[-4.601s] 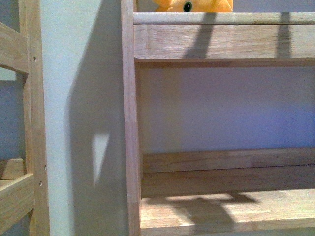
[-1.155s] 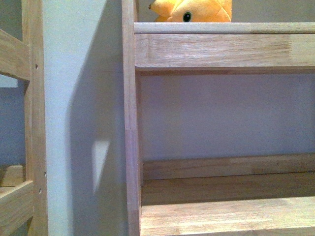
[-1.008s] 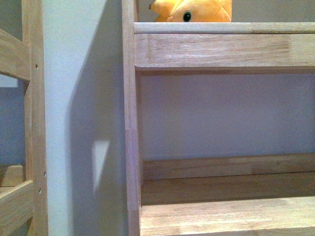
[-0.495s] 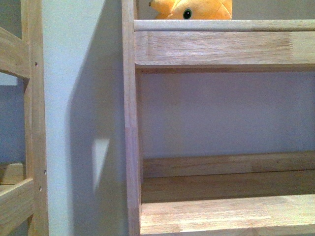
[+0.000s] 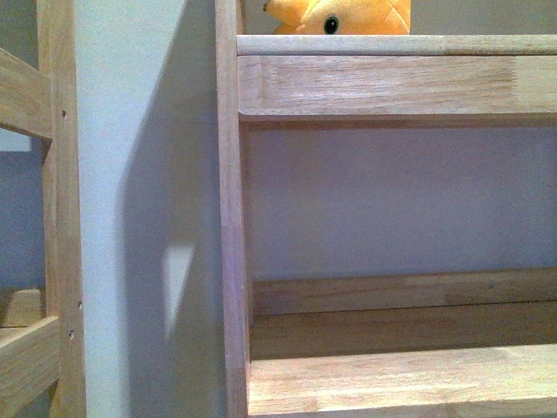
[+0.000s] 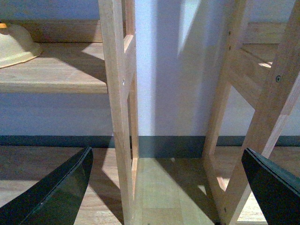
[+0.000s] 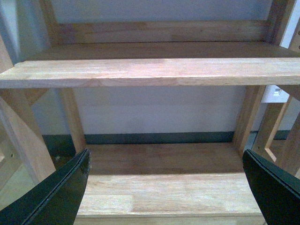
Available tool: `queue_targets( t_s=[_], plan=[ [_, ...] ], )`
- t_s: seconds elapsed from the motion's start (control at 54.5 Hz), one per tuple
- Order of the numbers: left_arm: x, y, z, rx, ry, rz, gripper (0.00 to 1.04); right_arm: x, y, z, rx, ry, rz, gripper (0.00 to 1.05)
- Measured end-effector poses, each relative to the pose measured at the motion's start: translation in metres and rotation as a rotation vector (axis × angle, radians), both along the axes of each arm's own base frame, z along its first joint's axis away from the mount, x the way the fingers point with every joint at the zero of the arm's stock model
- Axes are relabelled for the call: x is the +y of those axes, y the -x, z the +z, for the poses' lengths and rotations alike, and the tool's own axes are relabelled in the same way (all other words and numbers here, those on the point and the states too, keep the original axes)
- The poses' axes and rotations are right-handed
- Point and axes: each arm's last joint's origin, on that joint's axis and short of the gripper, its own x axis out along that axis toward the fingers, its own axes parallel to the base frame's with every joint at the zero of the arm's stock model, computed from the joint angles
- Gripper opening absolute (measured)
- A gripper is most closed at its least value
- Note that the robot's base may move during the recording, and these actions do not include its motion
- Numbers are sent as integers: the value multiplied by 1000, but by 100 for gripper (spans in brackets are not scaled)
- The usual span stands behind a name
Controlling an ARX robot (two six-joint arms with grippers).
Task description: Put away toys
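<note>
An orange-yellow plush toy (image 5: 344,16) with a black bead eye lies on the upper wooden shelf (image 5: 392,45) at the top of the front view; only its lower part shows above the shelf's edge. Neither arm appears in the front view. My left gripper (image 6: 168,187) is open and empty, low down, facing the gap between two wooden shelf units. Also open and empty, my right gripper (image 7: 166,187) hangs over a bare lower shelf board (image 7: 164,192). The toy appears in neither wrist view.
A wooden upright (image 5: 230,209) divides the white wall from the shelf bay. A second shelf unit (image 5: 52,209) stands to the left. A pale yellow bowl-like object (image 6: 14,44) rests on a shelf in the left wrist view. A dark baseboard (image 6: 164,143) runs along the floor.
The arm shadows that lay across the shelves 4.6 s ago are gone. The view has shifted slightly, so more of the toy shows; it stays on the upper shelf.
</note>
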Motion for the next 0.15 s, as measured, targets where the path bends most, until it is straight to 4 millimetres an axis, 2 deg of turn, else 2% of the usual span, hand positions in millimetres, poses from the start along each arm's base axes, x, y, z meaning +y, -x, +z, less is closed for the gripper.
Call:
queue_targets(
  t_s=[0.147],
  plan=[
    [0, 0, 0, 0, 0, 0, 98, 0, 0, 0, 0, 0, 0, 98]
  ],
)
